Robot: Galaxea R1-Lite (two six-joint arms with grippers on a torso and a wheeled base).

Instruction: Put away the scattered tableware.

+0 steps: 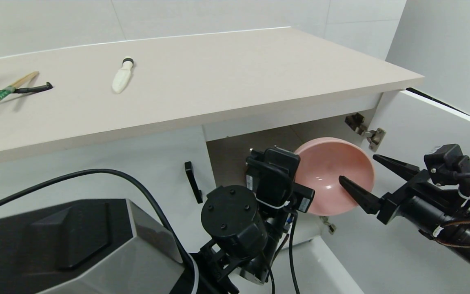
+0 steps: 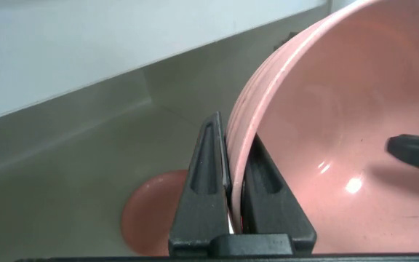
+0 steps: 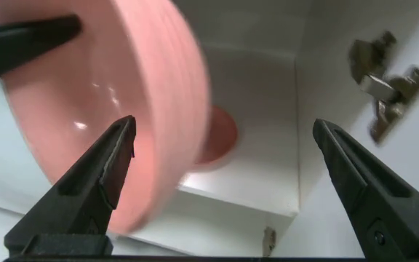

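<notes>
Head: high, looking down over countertop and cabinet. Wrists: close, facing into cabinet. Shared by all: pink bowl.

legible text: none | green band on chopsticks: too small to read

The left end effector and right end effector are black, with pointed, tapering fingers; behind them run black cables and white ties.
</notes>
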